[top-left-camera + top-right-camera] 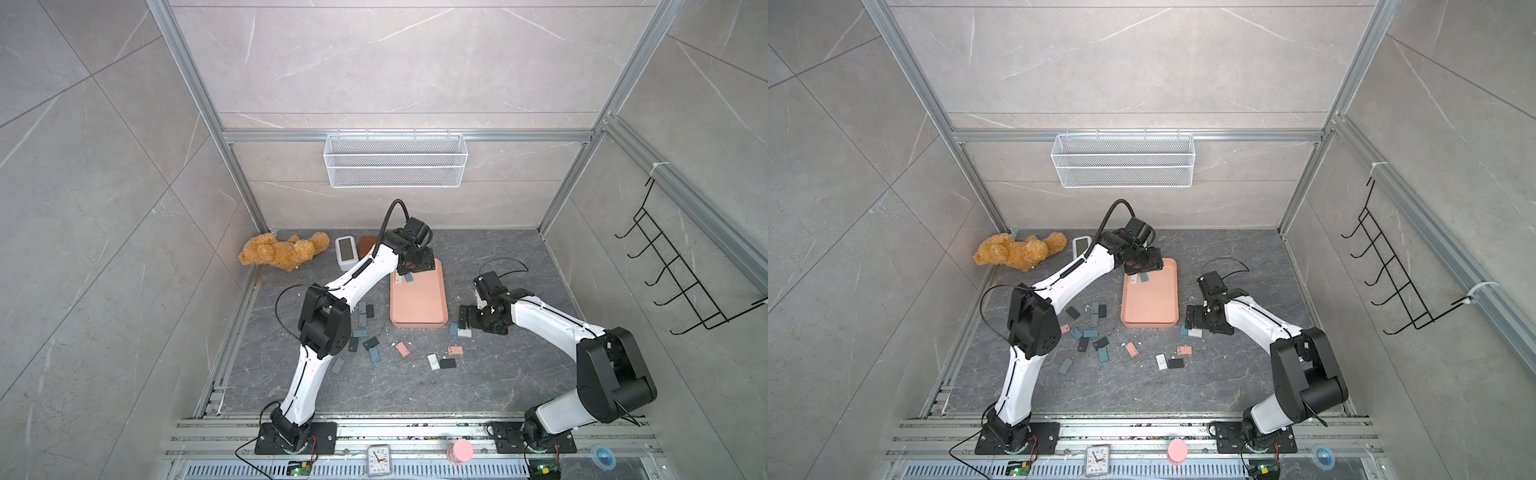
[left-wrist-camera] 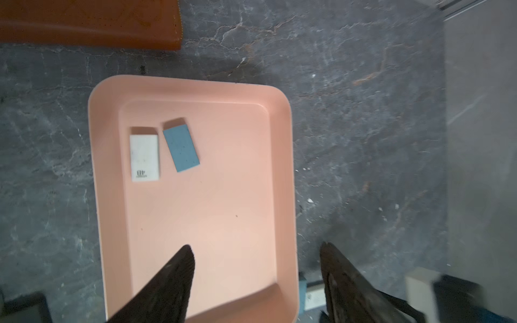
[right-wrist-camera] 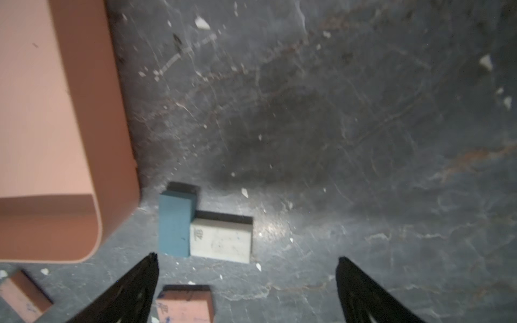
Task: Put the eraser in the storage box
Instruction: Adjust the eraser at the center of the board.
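Salmon-pink plastic forms the storage box, a shallow rectangular tray with rounded corners and a low rim. It lies flat on the dark grey marbled bench, near the middle of both top views. Its long axis runs up and down the frame, with one short end towards the back wall and the other towards the arm bases.

Two erasers lie flat on the box floor, in its upper left corner as a top view shows it. The white eraser is a small slab with dark print at one end, and its long axis runs parallel to the box's long wall. The blue eraser is matt with dark flecks and sits just beside it, skewed a little off that line. Their nearest corners come close, but they do not touch.

The left gripper hangs over the box with its fingers apart and nothing between them. The right gripper is low over the bench at the lower right of the box, spread wide and empty. In front of it a loose blue eraser and a loose white eraser touch to form an L, just off the box's corner. Scattered erasers in black, grey, blue and pink lie on the bench below the box.
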Robot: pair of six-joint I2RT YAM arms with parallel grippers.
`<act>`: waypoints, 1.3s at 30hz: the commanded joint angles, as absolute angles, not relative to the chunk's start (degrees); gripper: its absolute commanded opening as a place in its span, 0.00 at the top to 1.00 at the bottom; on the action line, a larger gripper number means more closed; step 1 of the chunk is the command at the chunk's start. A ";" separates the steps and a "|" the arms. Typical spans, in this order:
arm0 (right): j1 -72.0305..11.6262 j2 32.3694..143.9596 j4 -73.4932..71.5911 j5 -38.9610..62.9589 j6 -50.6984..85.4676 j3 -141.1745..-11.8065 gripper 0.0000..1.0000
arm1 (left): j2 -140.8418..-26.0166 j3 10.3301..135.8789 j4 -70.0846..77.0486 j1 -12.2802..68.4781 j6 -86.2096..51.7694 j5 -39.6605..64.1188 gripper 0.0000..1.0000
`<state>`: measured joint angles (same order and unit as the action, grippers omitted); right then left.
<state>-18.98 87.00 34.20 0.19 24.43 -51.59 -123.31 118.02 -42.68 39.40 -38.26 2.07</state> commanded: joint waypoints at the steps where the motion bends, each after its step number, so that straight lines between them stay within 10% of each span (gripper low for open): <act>1: -18.82 84.63 36.35 -1.41 25.15 -48.80 0.01 | -117.33 112.73 -39.08 40.28 -40.99 3.33 0.23; 11: -19.29 87.25 39.15 -3.23 27.99 -47.71 0.00 | -106.94 97.53 -32.75 43.14 -46.31 5.08 0.01; 39: -19.44 103.44 37.56 2.03 23.91 -63.08 0.08 | -99.99 88.21 -29.90 43.95 -48.78 2.94 0.01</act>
